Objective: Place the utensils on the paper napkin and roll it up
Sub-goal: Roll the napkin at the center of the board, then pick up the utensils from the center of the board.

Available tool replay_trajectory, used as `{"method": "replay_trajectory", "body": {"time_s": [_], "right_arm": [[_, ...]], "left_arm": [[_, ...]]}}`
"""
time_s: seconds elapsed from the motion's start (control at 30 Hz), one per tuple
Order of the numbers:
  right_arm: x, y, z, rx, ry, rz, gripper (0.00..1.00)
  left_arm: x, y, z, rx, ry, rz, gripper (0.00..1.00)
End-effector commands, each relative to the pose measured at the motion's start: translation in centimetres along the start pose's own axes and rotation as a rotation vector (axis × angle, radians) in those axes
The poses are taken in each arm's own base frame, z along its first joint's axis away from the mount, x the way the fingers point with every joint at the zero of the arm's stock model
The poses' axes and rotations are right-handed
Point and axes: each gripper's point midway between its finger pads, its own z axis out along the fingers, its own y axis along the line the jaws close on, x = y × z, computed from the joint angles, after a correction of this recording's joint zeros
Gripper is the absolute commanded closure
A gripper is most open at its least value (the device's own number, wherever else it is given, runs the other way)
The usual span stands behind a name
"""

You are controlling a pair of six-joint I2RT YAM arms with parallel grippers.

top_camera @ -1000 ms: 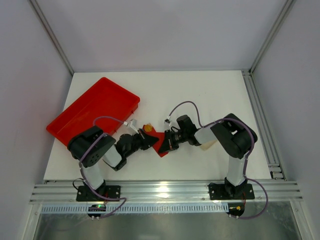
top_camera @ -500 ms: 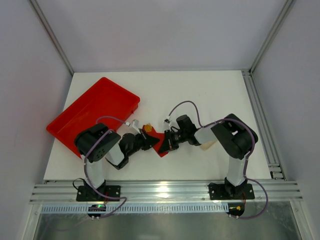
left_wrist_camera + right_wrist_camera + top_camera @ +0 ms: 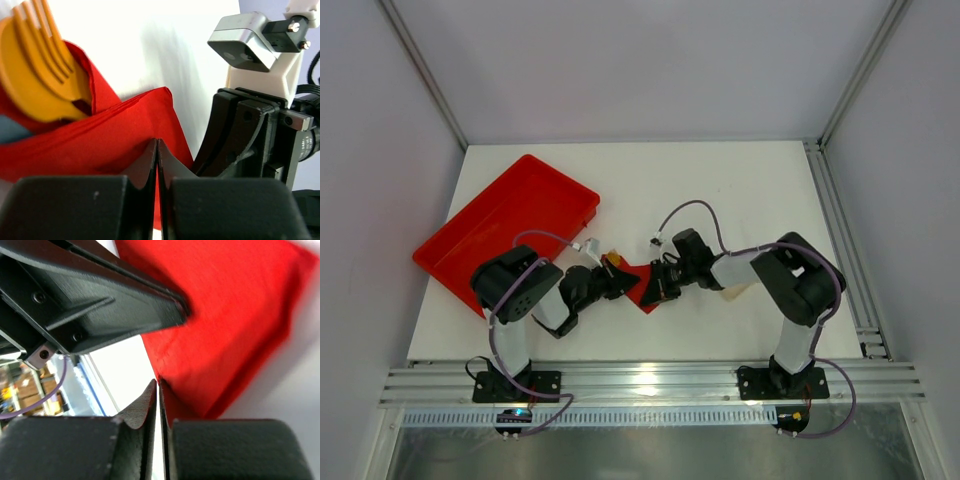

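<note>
White tabletop [image 3: 720, 180] at frame center, enclosed by pale lilac walls [image 3: 640, 60]; aluminium rails [image 3: 650, 380] cross the bottom, catching bright overhead light.

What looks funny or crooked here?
The fork pokes out of the red napkin, uncovered at one end. The red tray sits crooked, one corner seeming to hang past the table's left edge.

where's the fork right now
In the left wrist view the fork is at upper left, tines poking out of the folded red napkin. From above, it sits right of the red tray.
</note>
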Motion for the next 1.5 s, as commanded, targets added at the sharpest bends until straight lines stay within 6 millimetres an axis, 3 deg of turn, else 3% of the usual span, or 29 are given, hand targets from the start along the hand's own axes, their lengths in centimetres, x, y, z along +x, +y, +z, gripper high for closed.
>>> {"method": "replay_trajectory", "body": {"time_s": [0.0,0.1,0.3,0.57,0.67,0.97,1.47], "right_arm": [[0.2,-1.0,-1.4,0.132,-0.008,-0.025,0.91],[-1.4,1.0,-2.9,0.137,-0.054,-0.073,0.88],[-1.8,2.1,-5.4,0.184,-0.081,-0.112,0.74],[-1.3,-0.2,-6.7,0.215,-0.096,-0.068,0.41],[-0.9,-0.4,-6.5,0.177,-0.088,-0.057,0.35],[-0.2,-0.9,-4.4,0.08,-0.06,-0.001,0.36],[0.5,-2.0,-3.1,0.058,-0.026,0.048,0.42]], "left_arm": [[-1.1,0.2,0.0,-0.008,-0.044,0.044,1.0],[-0.9,0.3,0.0,-0.008,-0.039,0.043,1.0],[-0.9,0.2,0.0,-0.001,-0.034,0.044,1.0],[-0.9,-0.3,-0.2,0.006,-0.024,0.05,1.0],[-1.0,-0.6,-0.3,0.013,-0.025,0.051,1.0],[-0.8,-1.0,-0.3,0.022,-0.023,0.045,1.0],[-0.4,-0.7,0.0,0.02,-0.018,0.038,1.0]]}}
